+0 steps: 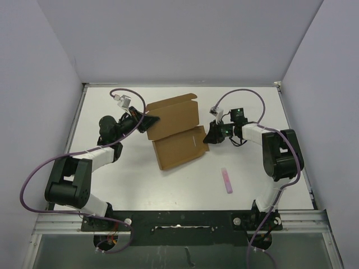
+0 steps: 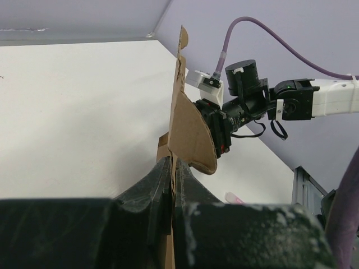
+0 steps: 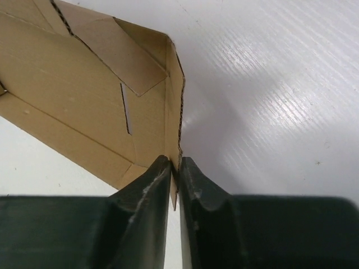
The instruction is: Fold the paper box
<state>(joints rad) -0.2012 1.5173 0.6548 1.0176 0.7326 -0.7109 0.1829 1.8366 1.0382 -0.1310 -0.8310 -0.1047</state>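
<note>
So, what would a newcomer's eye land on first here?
The brown paper box, half folded centre stage, with an arm at each side: the left gripper clamps its left edge, and the right gripper has its fingers either side of the raised right wall. A small pink stick lies loose, nearer the right arm's base.

The left fingers (image 2: 147, 197) hide part of the paper box's (image 2: 189, 133) left edge.

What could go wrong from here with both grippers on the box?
1. The left gripper pinches the paper box only at its thin edge; a hard pull could tear or crease it.
2. The right gripper straddles just the end of a raised side wall, and how firmly it grips is unclear; the wall may slip out and flop flat.
</note>
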